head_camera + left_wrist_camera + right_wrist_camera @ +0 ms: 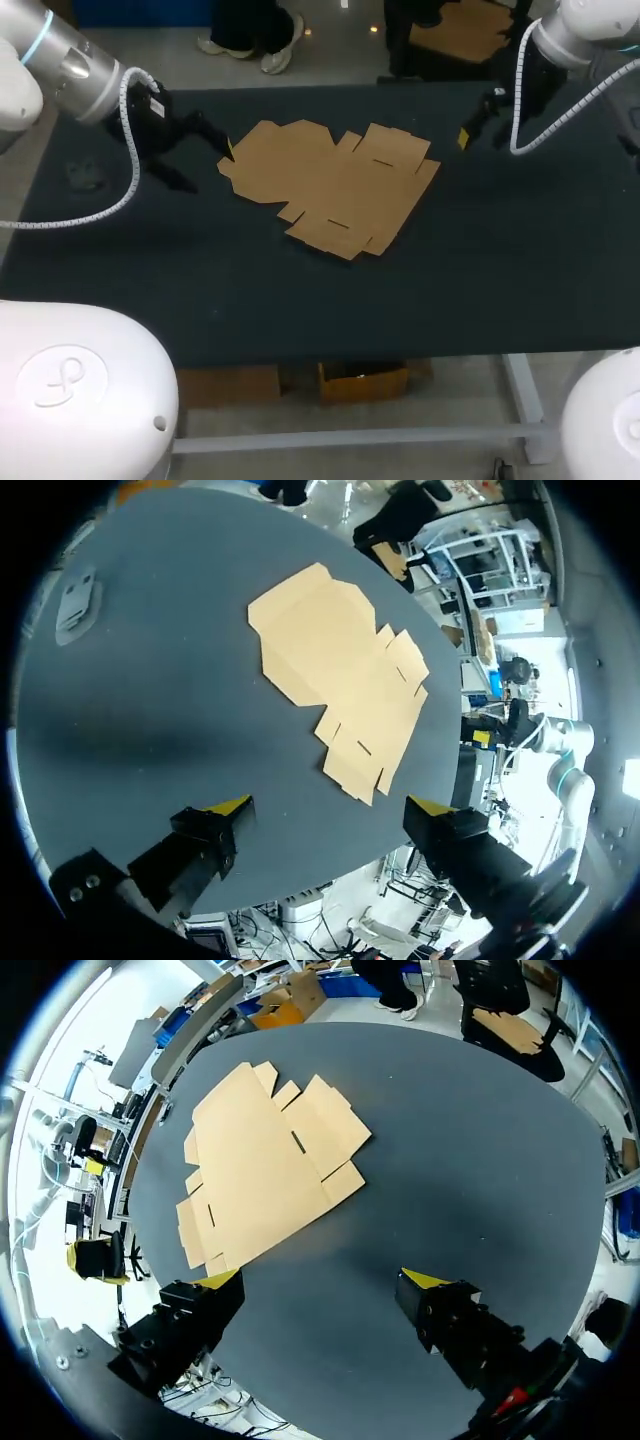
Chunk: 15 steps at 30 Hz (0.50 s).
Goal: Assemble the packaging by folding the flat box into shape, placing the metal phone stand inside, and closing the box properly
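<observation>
A flat brown cardboard box blank (332,185) lies unfolded near the middle of the dark tabletop (500,270). Its flaps and tabs are spread out, and a few short slots are cut into its panels. It rests flat, with no panel raised.

The left end effector (204,163) is at the blank's left edge. Its two black fingers are spread well apart and hold nothing. In the head view one yellow tip sits just beside the cardboard's left corner, but that view does not show whether they touch. In the left wrist view the left end effector (330,808) has bare tabletop between its fingers, and the blank (340,670) lies ahead of them, apart from both tips.

The right end effector (478,122) is beyond the blank's far right corner, near the cardboard but clear of it. In the right wrist view the right end effector (318,1282) also has its fingers wide apart and empty. The blank (265,1160) lies ahead of it, off toward one finger's side.

A small flat grey piece (85,175) lies on the tabletop well to the left of the blank, behind the left arm's wrist. In the left wrist view the same piece (78,605) lies far ahead and off to the side, plainly visible, with dark holes in it.
</observation>
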Motion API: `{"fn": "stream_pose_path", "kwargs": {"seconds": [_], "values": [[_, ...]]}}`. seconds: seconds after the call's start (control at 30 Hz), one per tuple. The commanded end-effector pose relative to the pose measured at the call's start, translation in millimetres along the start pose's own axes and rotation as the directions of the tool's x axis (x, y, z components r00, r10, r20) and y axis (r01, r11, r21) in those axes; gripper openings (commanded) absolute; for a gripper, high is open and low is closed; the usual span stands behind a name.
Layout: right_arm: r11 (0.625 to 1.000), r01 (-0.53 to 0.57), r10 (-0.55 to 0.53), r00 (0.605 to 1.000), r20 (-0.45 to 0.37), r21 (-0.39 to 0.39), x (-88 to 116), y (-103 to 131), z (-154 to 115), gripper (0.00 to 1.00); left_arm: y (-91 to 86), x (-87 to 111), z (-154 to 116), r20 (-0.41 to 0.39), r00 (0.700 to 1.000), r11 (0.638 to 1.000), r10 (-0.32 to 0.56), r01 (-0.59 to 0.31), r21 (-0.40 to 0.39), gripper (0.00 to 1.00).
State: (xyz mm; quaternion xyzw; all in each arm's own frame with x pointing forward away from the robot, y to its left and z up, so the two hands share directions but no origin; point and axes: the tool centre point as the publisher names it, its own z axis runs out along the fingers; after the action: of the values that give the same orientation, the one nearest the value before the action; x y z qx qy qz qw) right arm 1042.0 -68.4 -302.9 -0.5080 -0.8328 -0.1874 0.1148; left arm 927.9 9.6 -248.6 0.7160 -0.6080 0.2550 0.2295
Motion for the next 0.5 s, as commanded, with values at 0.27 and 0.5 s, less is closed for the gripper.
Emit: {"fn": "stream_pose_path", "kwargs": {"seconds": [0.27,0.5], "values": [[0.999,-0.004,0.006,0.999,-0.04,0.037,-3.0,-16.0,-2.7,1.0,36.3,5.2,22.9,-0.034,0.998,0.999,-0.046,0.046,-0.019,1.0],[0.999,-0.003,0.005,0.999,-0.04,0.037,-1.5,-16.5,-2.7,1.0,49.5,11.1,41.9,-0.039,0.996,0.996,-0.084,0.084,0.016,1.0]]}}
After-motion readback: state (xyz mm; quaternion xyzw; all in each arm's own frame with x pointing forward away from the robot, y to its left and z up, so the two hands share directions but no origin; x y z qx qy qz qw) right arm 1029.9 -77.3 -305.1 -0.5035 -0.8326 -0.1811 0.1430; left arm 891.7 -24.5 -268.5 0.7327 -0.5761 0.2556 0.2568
